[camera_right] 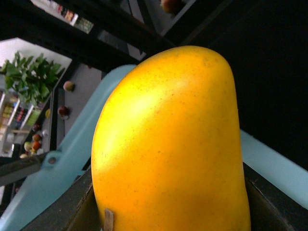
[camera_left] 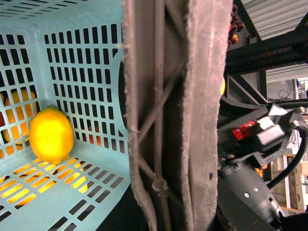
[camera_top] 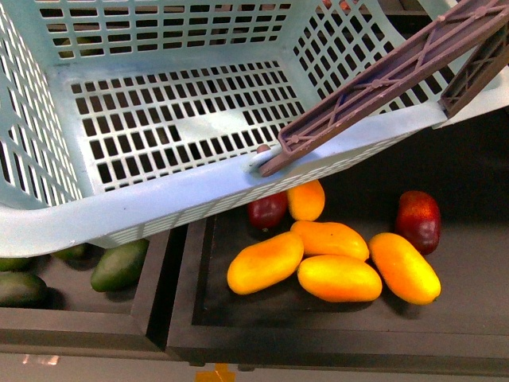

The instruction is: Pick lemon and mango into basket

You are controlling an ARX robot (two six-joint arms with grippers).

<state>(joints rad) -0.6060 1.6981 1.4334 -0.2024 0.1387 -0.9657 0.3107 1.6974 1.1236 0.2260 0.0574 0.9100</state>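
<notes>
The aqua basket hangs close in front of me, above the fruit trays, its brownish-mauve handle slanting at the upper right. Neither gripper shows in the front view. In the left wrist view my left gripper is shut on the handle, which fills the middle of that view. The lemon lies inside the basket on its slotted floor. It does not show in the front view. My right gripper is shut on the mango, held just beside the basket's rim.
Below the basket a black tray holds several more mangoes and two red fruits. A tray to the left holds dark green avocados. Dark robot hardware sits right beside the handle.
</notes>
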